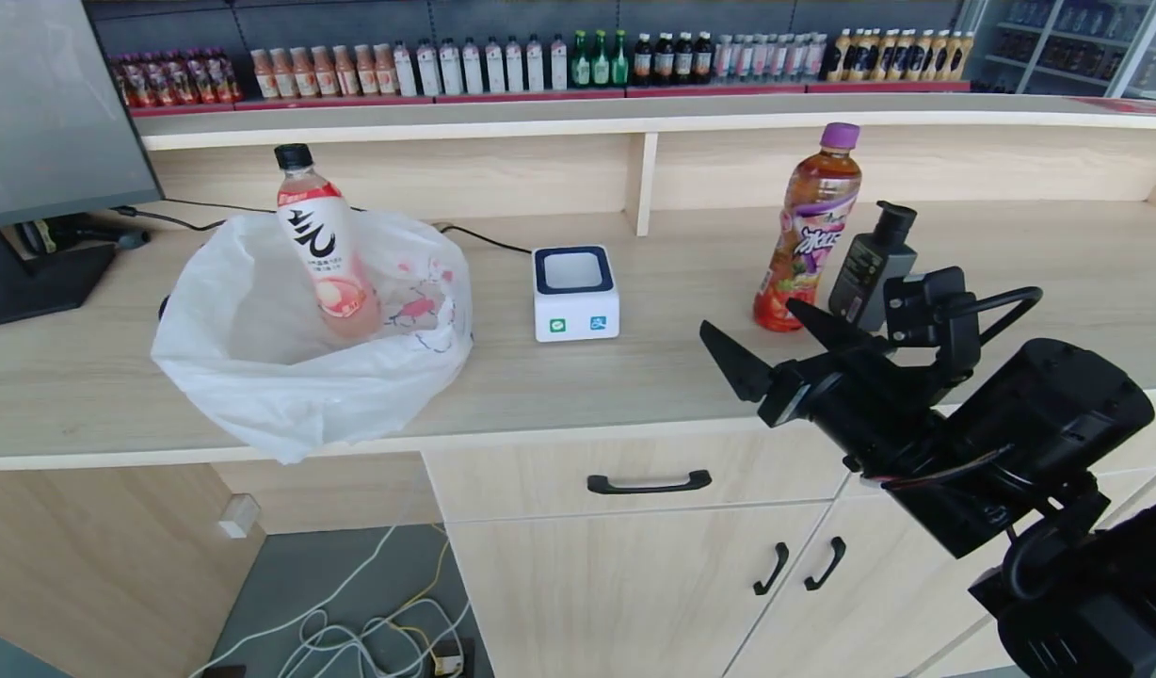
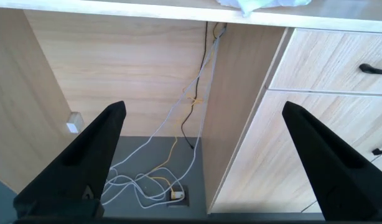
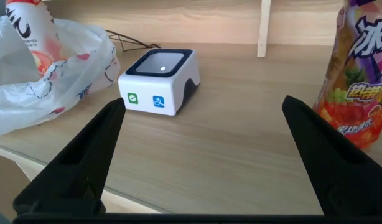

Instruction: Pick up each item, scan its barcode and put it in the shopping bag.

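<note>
A: What's nearest?
B: The right gripper (image 1: 747,316) is hovering wide open over the table's (image 1: 634,377) front edge. The left gripper (image 2: 200,115), also open, is hanging below it.
A: Risk?
B: The tea bottle (image 1: 809,235) is standing tall just beside a dark bottle (image 1: 870,264). A glancing approach may be toppling both.
A: Views?
B: The left wrist view is catching cables (image 2: 178,155) underneath. The head view is catching the dark bottle, the scanner (image 1: 575,292) mid-table, and the shopping bag (image 1: 258,367) holding a peach bottle (image 1: 319,245) toward the left edge.

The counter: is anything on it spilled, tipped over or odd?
Nothing stands out: no spill, nothing toppled. The peach bottle stands in the shopping bag; the purple-capped bottle and dark bottle stand on the counter.
</note>
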`<state>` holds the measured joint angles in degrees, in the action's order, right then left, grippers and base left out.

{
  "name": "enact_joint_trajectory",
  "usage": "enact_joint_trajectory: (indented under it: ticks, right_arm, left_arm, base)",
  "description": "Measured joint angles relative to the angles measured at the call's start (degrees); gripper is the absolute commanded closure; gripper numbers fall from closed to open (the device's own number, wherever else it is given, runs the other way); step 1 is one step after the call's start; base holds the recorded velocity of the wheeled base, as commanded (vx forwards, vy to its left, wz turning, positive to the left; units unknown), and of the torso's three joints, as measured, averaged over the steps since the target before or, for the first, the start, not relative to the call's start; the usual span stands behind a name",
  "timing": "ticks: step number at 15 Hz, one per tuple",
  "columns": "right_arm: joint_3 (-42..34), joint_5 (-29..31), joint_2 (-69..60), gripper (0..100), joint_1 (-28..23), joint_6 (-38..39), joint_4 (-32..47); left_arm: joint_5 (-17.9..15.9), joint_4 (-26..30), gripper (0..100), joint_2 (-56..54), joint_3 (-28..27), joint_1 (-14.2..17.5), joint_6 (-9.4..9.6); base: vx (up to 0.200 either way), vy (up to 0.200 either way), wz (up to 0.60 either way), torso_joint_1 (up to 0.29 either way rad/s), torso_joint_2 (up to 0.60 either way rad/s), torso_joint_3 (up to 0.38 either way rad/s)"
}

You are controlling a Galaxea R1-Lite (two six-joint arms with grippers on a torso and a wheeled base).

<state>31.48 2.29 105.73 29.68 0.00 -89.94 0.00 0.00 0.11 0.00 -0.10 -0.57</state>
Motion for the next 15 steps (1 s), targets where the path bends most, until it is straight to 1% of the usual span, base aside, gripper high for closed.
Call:
enact_joint_trajectory:
  ticks: [6,15]
  right_arm:
    - [-0.77,0.0,-0.02,0,0.0,0.0,0.02]
    - [-0.44,0.0,0.11,0,0.07,0.0,0.02]
  left_arm:
    - [0.0,0.0,0,0.0,0.0,0.0,0.09]
    - [0.0,0.0,0,0.0,0.0,0.0,0.24]
  base:
    - [0.0,-0.2,0.0,-0.002,0.0,0.005]
    - [0.0,0.0,0.0,0.0,0.0,0.0]
